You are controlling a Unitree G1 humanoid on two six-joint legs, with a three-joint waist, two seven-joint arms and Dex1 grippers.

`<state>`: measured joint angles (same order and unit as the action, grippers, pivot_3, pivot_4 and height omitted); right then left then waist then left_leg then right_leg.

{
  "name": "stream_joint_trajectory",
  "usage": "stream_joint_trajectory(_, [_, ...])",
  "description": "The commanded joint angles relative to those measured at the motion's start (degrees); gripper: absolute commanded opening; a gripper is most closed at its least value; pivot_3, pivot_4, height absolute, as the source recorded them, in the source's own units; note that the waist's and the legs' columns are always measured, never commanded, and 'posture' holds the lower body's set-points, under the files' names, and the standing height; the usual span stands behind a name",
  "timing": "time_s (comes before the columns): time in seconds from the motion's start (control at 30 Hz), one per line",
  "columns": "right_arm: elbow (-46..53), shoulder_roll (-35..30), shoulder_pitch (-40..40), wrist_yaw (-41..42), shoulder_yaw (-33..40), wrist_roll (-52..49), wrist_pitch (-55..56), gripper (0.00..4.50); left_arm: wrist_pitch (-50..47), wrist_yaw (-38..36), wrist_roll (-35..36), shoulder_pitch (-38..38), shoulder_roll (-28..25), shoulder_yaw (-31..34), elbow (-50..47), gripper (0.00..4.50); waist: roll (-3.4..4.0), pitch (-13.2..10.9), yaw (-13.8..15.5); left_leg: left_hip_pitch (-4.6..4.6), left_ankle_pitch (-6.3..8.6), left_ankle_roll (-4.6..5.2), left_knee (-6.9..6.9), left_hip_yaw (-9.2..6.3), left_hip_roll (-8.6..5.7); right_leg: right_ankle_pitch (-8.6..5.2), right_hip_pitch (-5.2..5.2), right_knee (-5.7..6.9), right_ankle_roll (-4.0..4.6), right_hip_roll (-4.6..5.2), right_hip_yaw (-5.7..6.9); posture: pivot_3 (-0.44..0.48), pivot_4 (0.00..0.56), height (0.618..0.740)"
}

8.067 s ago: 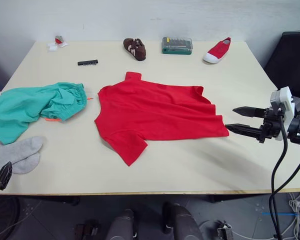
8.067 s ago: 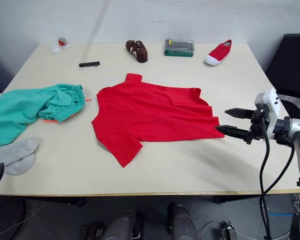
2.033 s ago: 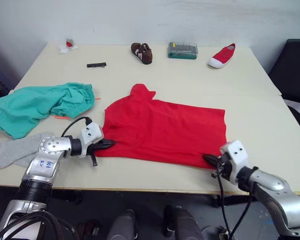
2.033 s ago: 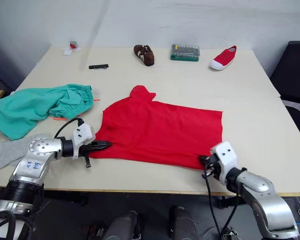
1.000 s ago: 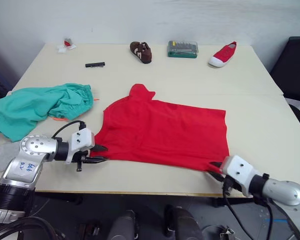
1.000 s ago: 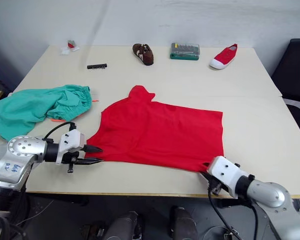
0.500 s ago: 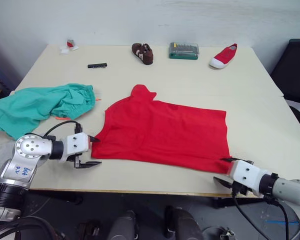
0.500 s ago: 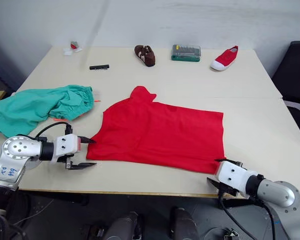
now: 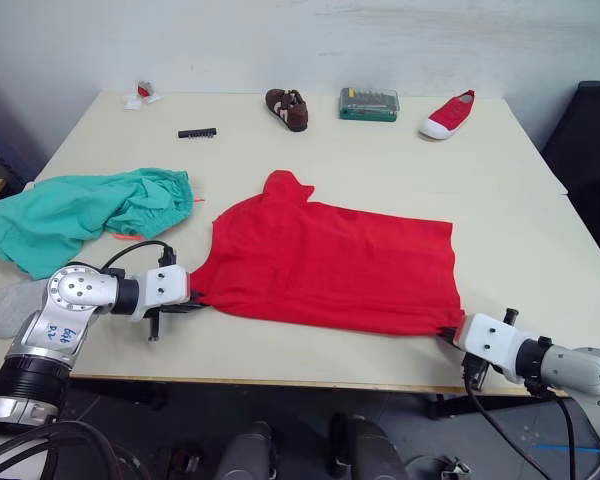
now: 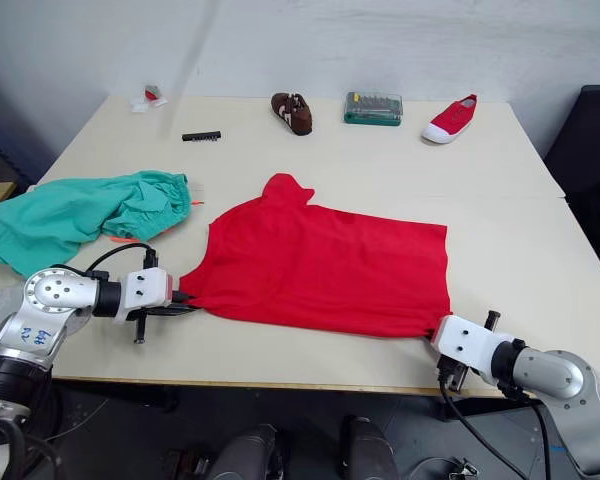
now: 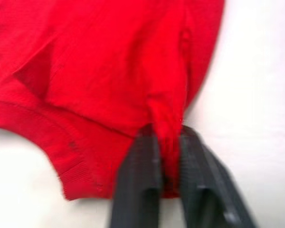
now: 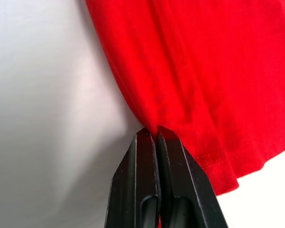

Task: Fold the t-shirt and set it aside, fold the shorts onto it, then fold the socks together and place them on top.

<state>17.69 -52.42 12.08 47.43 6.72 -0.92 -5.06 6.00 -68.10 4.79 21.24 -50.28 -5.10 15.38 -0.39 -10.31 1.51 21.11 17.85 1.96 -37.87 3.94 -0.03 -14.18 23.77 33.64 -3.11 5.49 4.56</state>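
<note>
At the near edge of the table (image 9: 380, 140), both arms reach in low from the sides. The right gripper (image 12: 156, 134) is clamped on the near right corner of the t-shirt (image 9: 330, 260), its two black fingers pressed together with a pinch of red hem between them. The left gripper (image 11: 164, 137) is likewise closed on the shirt's near left corner, a fold of red cloth bunched between its fingers (image 11: 142, 161). The t-shirt lies spread flat across the middle of the table, folded over on itself, one sleeve poking up toward the far side. To the robot's left, near the table's edge, a grey bit of the socks (image 9: 8, 308) shows beside the left arm, and just beyond lie the shorts (image 9: 80, 212), crumpled in a teal heap with an orange drawstring showing at their right. Farther back are a black bit strip (image 9: 196, 132), a brown shoe (image 9: 286, 108), a green case (image 9: 369, 103), a red shoe (image 9: 447, 113) and small scraps (image 9: 139, 94) at the far left corner
</note>
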Motion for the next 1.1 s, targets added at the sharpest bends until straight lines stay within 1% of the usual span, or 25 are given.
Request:
stream_joint_trajectory(0.03, [-1.36,-2.17,0.40,2.64,-0.41,1.12,4.13,0.00,-5.62,-6.85,3.54,-5.55,-2.79,-1.37,-6.57,0.01,0.02,0.01,-0.09,0.00,0.02,0.04,0.00,0.00,0.00,0.00,0.02,0.00,0.00,0.00,0.00,0.000,0.150,0.740])
stream_joint_trajectory(0.13, [-3.32,-4.36,0.96,5.32,0.22,1.09,9.64,0.00,-8.65,-9.84,6.31,-10.93,-5.83,-0.29,-12.56,0.01,0.08,0.04,-0.48,-0.03,0.19,0.25,0.01,0.01,0.02,-0.06,0.09,0.14,-0.11,0.01,0.00,0.000,0.150,0.740])
stream_joint_trajectory(0.23, [-4.20,-6.03,2.58,9.28,2.04,-2.18,12.89,0.00,-9.72,-9.65,6.90,-15.96,-8.38,1.57,-16.19,0.01,0.10,0.05,-0.44,-0.01,0.49,0.16,0.02,0.00,0.07,-0.17,0.20,0.30,-0.48,-0.01,0.04,0.000,0.150,0.740])
stream_joint_trajectory(0.33, [-4.69,-6.80,3.71,11.56,2.86,-3.94,14.82,0.00,-11.16,-8.87,7.69,-18.56,-9.14,2.73,-18.28,0.01,0.11,0.06,-0.26,-0.01,0.74,0.08,0.02,-0.03,0.18,-0.41,0.21,0.35,-0.39,-0.09,0.16,0.000,0.150,0.740])
stream_joint_trajectory(0.43, [-4.39,-6.86,4.82,12.86,3.21,-4.38,14.95,0.00,-10.07,-7.87,7.14,-20.51,-9.12,3.56,-18.32,0.01,0.12,0.06,-0.27,-0.01,0.83,0.07,0.03,-0.04,0.20,-0.49,0.21,0.35,-0.38,-0.11,0.20,0.000,0.150,0.740])
stream_joint_trajectory(0.6, [-2.62,-6.12,6.56,13.28,3.20,-4.88,14.44,0.00,-5.56,-6.42,5.04,-22.19,-8.31,3.64,-13.81,0.01,0.18,0.10,-0.29,-0.07,0.85,0.09,0.03,-0.04,0.20,-0.50,0.17,0.34,-0.37,-0.10,0.19,0.000,0.150,0.740])
stream_joint_trajectory(0.73, [0.71,-6.84,9.73,14.89,4.37,-6.56,12.47,0.00,0.67,-6.41,3.56,-21.26,-7.46,2.61,-5.43,0.01,0.64,0.37,-0.25,-0.18,0.84,0.06,0.05,-0.04,0.27,-0.53,0.13,0.38,-0.32,-0.13,0.19,0.000,0.150,0.740])
stream_joint_trajectory(0.8, [1.72,-7.08,11.26,15.46,5.57,-7.08,11.81,0.00,3.28,-6.67,3.37,-20.78,-7.32,2.47,-2.19,0.01,0.81,0.46,-0.25,-0.40,0.83,0.02,0.14,-0.03,0.28,-0.55,-0.02,0.39,-0.29,-0.14,0.19,0.000,0.150,0.740])
stream_joint_trajectory(0.87, [2.34,-6.95,12.13,15.67,6.40,-7.45,11.11,0.00,5.40,-6.59,3.25,-20.22,-7.17,2.27,0.41,0.01,0.84,0.49,-0.26,-0.86,0.89,-0.26,0.45,0.01,0.28,-0.77,-0.35,0.38,-0.01,-0.15,0.16,0.000,0.150,0.740])
stream_joint_trajectory(0.9, [2.49,-6.75,12.42,15.59,6.68,-7.43,10.89,0.00,6.45,-6.70,3.28,-20.00,-7.03,2.13,1.83,0.01,0.85,0.49,-0.31,-0.95,0.88,-0.36,0.55,0.03,0.28,-0.88,-0.41,0.37,0.00,-0.17,0.16,0.000,0.150,0.740])
stream_joint_trajectory(1.0, [2.46,-6.56,12.98,15.44,6.94,-6.63,11.08,0.00,8.17,-7.65,4.06,-19.89,-6.79,1.80,4.26,0.01,0.95,0.55,-0.35,-1.00,0.60,-0.70,0.69,0.05,0.40,-0.92,-0.40,0.38,-0.11,-0.34,0.13,0.000,0.150,0.740])
stream_joint_trajectory(1.1, [2.07,-6.15,12.54,14.25,7.06,-5.72,10.82,0.00,7.08,-9.38,6.11,-20.11,-6.58,2.01,4.83,0.01,1.10,0.65,-0.29,-0.96,0.51,-0.96,0.68,0.15,0.80,-0.97,-0.43,0.38,-0.20,-0.84,0.00,0.000,0.150,0.740])
